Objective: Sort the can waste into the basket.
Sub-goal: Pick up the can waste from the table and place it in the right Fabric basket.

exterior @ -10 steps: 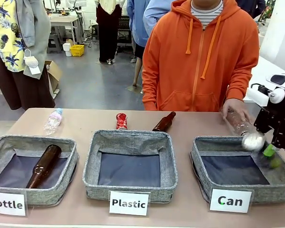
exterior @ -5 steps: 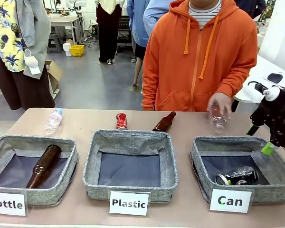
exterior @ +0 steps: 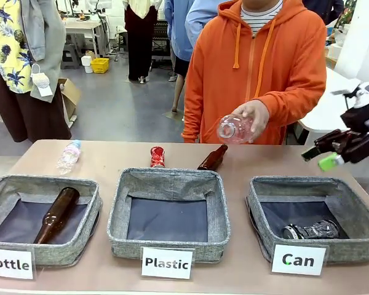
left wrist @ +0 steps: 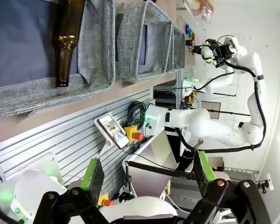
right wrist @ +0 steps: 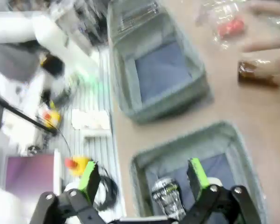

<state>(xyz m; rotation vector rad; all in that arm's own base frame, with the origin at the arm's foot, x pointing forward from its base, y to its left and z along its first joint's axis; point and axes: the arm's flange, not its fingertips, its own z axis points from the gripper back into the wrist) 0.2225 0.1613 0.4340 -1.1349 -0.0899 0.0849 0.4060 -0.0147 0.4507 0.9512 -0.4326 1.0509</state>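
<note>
A dark crushed can [exterior: 310, 230] with a silver top lies in the front right corner of the grey basket [exterior: 257, 206] labelled "Can". In the right wrist view, which is blurred, that can [right wrist: 165, 196] lies in the basket [right wrist: 177, 140] just beneath my fingers. A red can [exterior: 157, 157] stands on the table behind the middle basket, also a red blur [right wrist: 231, 27] in the wrist view. My right gripper [exterior: 318, 158] [right wrist: 143, 179] hovers open and empty above the basket's far right side. My left gripper [left wrist: 147, 175] is open with nothing between its fingers.
A person in an orange hoodie holds a clear plastic bottle [exterior: 235, 128] above the table's far edge. A brown bottle [exterior: 212, 158] and another plastic bottle [exterior: 68, 155] lie on the table. The "Bottle" basket [exterior: 0, 190] holds a brown bottle [exterior: 56, 215]; the "Plastic" basket [exterior: 120, 209] holds nothing.
The dark can dropped from my right gripper into the "Can" basket. The right gripper then rose and its fingers moved a little to the left. The person lifted the clear bottle off the table.
</note>
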